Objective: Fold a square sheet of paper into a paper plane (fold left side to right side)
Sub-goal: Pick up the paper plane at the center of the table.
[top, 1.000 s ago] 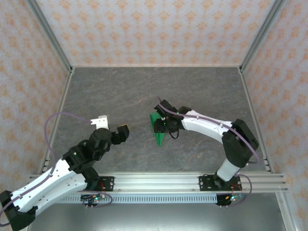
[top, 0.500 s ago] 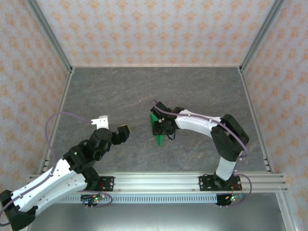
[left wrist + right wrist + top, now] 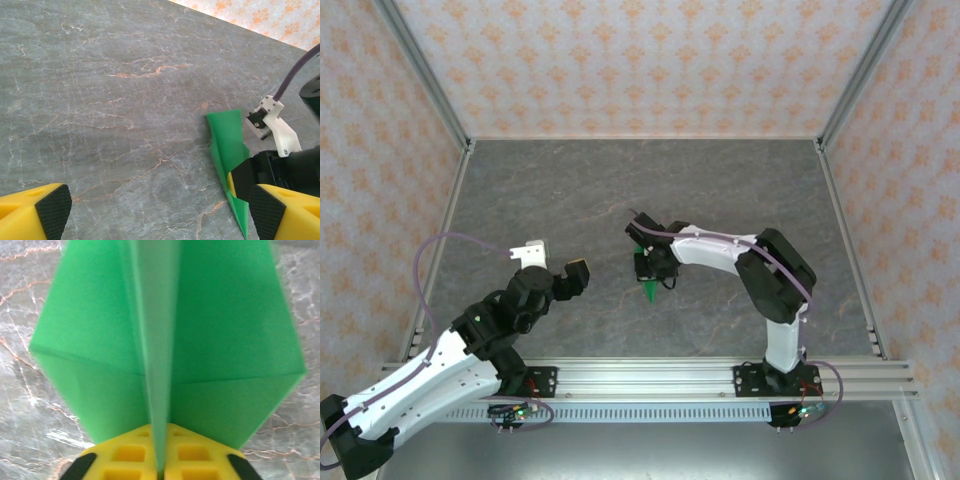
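The green paper plane [image 3: 649, 289] is a narrow pointed dart at mid-table, its tip toward the near edge. My right gripper [image 3: 651, 263] sits over its wider end, shut on the paper plane. In the right wrist view the yellow fingers [image 3: 125, 460] pinch the centre crease of the paper plane [image 3: 225, 335], and a wing spreads out on either side. My left gripper [image 3: 556, 264] hovers open to the left of the paper, apart from it. In the left wrist view the paper plane [image 3: 226, 137] lies ahead to the right, beyond my open left gripper [image 3: 160, 215].
The grey marble tabletop [image 3: 570, 190] is walled by patterned panels with metal posts [image 3: 425, 85] at the corners. An aluminium rail [image 3: 650, 378] runs along the near edge. The right wrist's white camera mount [image 3: 274, 125] stands just right of the paper.
My right gripper has closed on the paper plane's centre fold. Its wrist has shifted a little left, and the elbow has swung in. The left arm has stayed still.
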